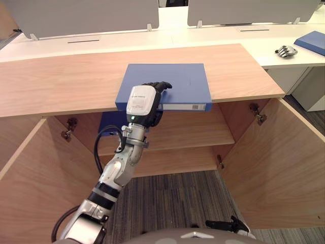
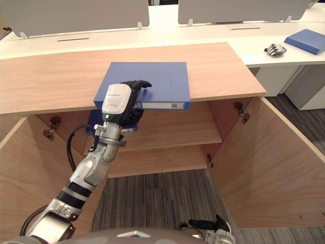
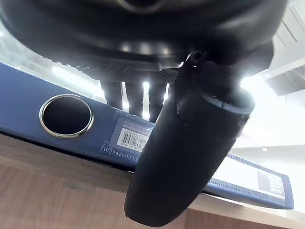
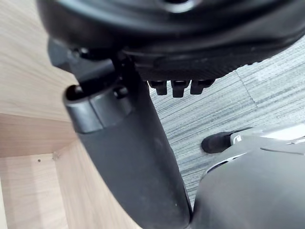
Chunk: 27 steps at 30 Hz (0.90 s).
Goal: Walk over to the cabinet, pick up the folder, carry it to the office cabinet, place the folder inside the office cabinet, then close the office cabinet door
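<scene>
Nearest, low by the carpet (image 1: 172,203), the right hand (image 1: 226,224) hangs with its fingers loosely relaxed and thumb out. The left arm reaches forward and up to the cabinet (image 1: 61,81). Both doors stand open: left door (image 1: 25,198), right door (image 1: 277,162). Inside, a shelf (image 1: 193,133) carries a second blue binder (image 1: 107,124), partly hidden behind the left hand (image 1: 144,104).

The left hand clamps the folder (image 1: 177,81) at its near edge. Its fingers (image 1: 160,85) curl over the top cover; its thumb (image 3: 181,157) lies across the front of the spine. The folder lies flat on the cabinet top, its spine overhanging the front edge above the open compartment. The spine bears a ring hole (image 3: 65,116) and a barcode label (image 3: 131,138), just beside the thumb.

Behind the cabinet runs a white desk (image 1: 213,33). At its right end lie a spare robot hand (image 1: 286,51) and, near it, another blue binder (image 1: 312,41). Grey screens (image 1: 81,15) stand along the desk's far side.
</scene>
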### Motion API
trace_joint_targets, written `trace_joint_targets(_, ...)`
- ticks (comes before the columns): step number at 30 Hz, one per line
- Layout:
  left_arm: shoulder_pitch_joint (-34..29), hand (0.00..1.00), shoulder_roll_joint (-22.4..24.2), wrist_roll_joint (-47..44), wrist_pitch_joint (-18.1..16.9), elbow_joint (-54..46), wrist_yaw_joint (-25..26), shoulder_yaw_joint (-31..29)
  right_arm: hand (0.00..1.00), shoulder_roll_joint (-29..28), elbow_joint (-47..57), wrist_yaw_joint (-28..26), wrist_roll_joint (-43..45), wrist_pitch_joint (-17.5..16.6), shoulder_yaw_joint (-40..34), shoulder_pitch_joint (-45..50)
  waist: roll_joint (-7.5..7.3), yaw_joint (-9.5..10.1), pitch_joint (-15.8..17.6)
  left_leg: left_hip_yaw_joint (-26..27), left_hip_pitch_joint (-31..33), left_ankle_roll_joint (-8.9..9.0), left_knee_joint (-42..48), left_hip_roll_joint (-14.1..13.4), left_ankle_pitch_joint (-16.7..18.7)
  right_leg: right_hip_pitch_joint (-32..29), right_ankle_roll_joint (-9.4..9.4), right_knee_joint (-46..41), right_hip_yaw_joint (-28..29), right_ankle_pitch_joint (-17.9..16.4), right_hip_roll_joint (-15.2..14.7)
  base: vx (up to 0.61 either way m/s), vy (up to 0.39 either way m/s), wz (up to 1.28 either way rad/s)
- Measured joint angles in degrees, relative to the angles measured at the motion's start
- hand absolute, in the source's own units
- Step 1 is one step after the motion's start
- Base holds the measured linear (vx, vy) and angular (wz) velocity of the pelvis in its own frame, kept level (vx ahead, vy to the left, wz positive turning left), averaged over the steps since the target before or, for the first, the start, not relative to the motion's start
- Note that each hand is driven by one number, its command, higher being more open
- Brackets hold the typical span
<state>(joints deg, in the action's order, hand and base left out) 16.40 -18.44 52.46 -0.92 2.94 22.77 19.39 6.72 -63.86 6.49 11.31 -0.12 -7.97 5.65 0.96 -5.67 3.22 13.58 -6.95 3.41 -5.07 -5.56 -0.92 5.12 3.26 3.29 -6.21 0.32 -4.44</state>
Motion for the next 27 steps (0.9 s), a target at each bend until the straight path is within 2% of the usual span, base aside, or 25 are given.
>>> trace_joint_targets(7,0.11,0.0,1.44,-3.14,-0.18,-2.02,1.42,-1.88,1.0,-0.16,-0.02,0.01,0.01,0.02,-0.07,-0.36,-0.05,-0.48,0.12,0.03,-0.02,0.03,0.0,-0.01,0.02,0.11,0.0,0.07,0.0,0.0,0.01,-0.01,-0.001,0.0)
trace_joint_targets(13,-5.54,0.0,4.58,-7.04,-0.43,-10.65,0.89,-2.4,1.0,-0.2,0.06,0.17,0.01,-0.11,0.08,-0.27,0.02,-0.28,0.21,0.2,-0.03,0.04,0.02,-0.06,0.03,0.19,0.01,-0.15,0.51,-0.02,0.01,0.0,0.0,-0.01)
trace_joint_targets(16,-7.97,0.0,7.1,-10.83,-1.63,-16.03,0.95,-3.14,1.0,-0.18,1.32,0.56,0.04,-0.4,0.25,0.29,0.27,0.58,0.34,0.53,-0.27,0.09,0.02,-0.19,0.07,0.1,-0.02,-0.5,1.07,-0.09,0.14,0.0,0.0,-0.07)
trace_joint_targets(22,-15.35,0.0,12.12,-20.12,-3.3,-25.78,1.99,-6.65,1.0,-0.76,11.78,1.88,0.8,-1.42,2.67,4.28,0.86,1.12,0.53,1.02,-1.11,0.34,0.02,-0.7,0.25,-0.21,-0.05,-3.15,1.73,-1.64,0.48,-0.05,-0.012,-0.04)
trace_joint_targets(27,-20.83,0.0,13.75,-34.26,-5.91,-34.09,1.93,-7.63,1.0,-3.49,22.59,2.49,2.92,-3.18,3.46,4.67,0.89,2.3,0.49,1.21,-1.2,0.37,0.04,-0.93,0.22,-0.96,-0.14,-4.1,1.9,-1.89,0.76,-0.01,-0.005,-0.01)
